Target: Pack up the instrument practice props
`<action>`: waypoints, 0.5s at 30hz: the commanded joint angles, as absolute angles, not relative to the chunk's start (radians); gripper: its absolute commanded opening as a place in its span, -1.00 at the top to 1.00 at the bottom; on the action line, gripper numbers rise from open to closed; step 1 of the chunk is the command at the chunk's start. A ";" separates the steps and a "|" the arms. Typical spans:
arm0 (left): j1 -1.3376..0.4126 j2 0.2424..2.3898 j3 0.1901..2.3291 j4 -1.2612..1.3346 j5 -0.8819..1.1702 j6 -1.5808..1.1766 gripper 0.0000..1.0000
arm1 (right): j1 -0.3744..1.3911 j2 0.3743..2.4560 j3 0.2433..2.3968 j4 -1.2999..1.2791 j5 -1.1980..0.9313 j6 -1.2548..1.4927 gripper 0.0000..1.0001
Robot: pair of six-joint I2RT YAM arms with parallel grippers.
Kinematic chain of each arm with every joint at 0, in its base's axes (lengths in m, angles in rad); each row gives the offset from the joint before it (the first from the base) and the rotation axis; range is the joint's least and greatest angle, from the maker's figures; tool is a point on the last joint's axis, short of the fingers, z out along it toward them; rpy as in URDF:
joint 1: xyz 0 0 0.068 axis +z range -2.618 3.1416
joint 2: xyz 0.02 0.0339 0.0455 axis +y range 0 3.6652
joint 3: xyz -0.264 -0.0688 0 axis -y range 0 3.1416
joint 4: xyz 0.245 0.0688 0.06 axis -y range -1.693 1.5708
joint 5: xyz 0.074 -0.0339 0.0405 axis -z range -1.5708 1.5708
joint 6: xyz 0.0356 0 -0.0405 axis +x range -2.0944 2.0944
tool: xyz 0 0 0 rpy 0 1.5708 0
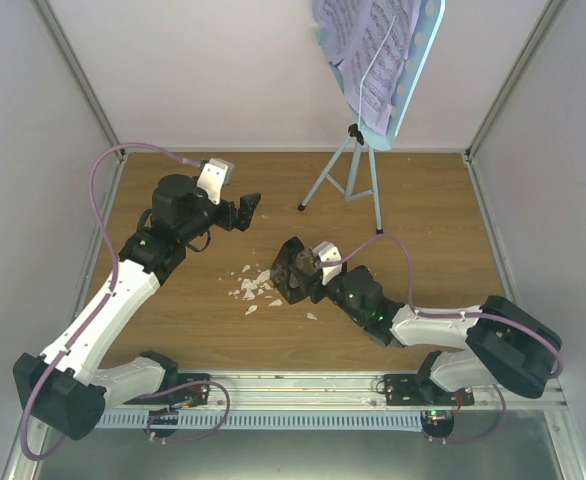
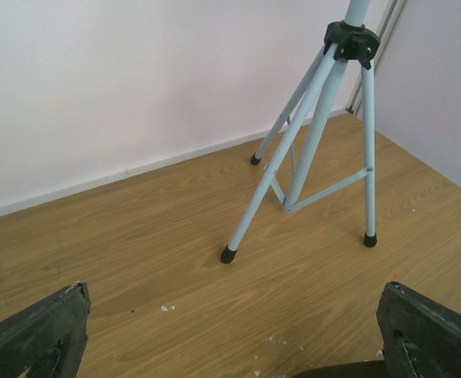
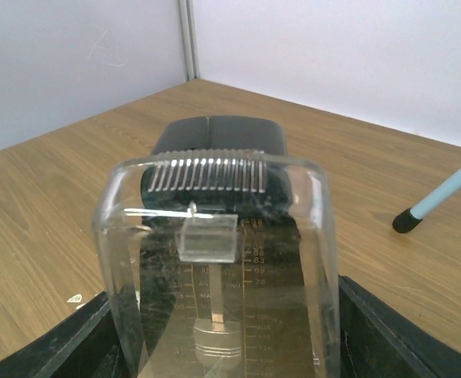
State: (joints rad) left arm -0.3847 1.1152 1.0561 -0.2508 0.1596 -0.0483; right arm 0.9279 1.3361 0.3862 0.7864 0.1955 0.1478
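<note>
The light blue music stand (image 1: 354, 170) stands at the back on its tripod, its desk (image 1: 420, 60) carrying lilac sheet-music pages (image 1: 358, 50). In the left wrist view the tripod legs (image 2: 293, 157) rise just ahead. My left gripper (image 1: 245, 210) hangs open left of the stand and holds nothing; its fingers (image 2: 42, 339) frame bare wood. My right gripper (image 1: 308, 275) is shut on the black metronome (image 1: 294, 267) mid-table. Its clear cover (image 3: 215, 260) fills the space between the pads (image 3: 407, 339), the top pointing up.
White crumbs (image 1: 253, 285) lie scattered on the wooden table just left of the metronome, and a few (image 2: 166, 308) show under the left gripper. One black tripod foot (image 3: 406, 221) sits to the right of the metronome. White walls close in the back and both sides.
</note>
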 commanded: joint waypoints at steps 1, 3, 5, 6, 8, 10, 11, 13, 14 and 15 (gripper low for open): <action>-0.378 1.103 1.048 -0.199 0.169 -0.040 -0.98 | 0.923 1.346 0.394 0.853 0.177 0.158 -0.04; -0.378 1.105 1.048 -0.199 0.169 -0.040 -0.98 | 0.923 1.354 0.398 0.856 0.169 0.161 -0.04; -0.378 1.105 1.048 -0.199 0.169 -0.040 -0.98 | 0.923 1.364 0.400 0.858 0.166 0.164 -0.04; -0.378 1.105 1.048 -0.199 0.170 -0.040 -0.98 | 0.923 1.368 0.401 0.858 0.168 0.166 -0.04; -0.378 1.105 1.047 -0.199 0.170 -0.040 -0.98 | 0.923 1.378 0.401 0.861 0.169 0.168 -0.04; -0.377 1.104 1.048 -0.199 0.168 -0.039 -0.98 | 0.923 1.387 0.399 0.863 0.174 0.168 -0.04; -0.378 1.103 1.048 -0.199 0.168 -0.039 -0.98 | 0.923 1.389 0.398 0.864 0.176 0.167 -0.04; -0.378 1.103 1.048 -0.199 0.167 -0.039 -0.98 | 0.923 1.395 0.396 0.866 0.183 0.165 -0.04; -0.378 1.104 1.048 -0.198 0.168 -0.038 -0.98 | 0.923 1.400 0.395 0.865 0.187 0.164 -0.04; -0.377 1.104 1.048 -0.199 0.168 -0.038 -0.98 | 0.923 1.401 0.394 0.865 0.189 0.163 -0.04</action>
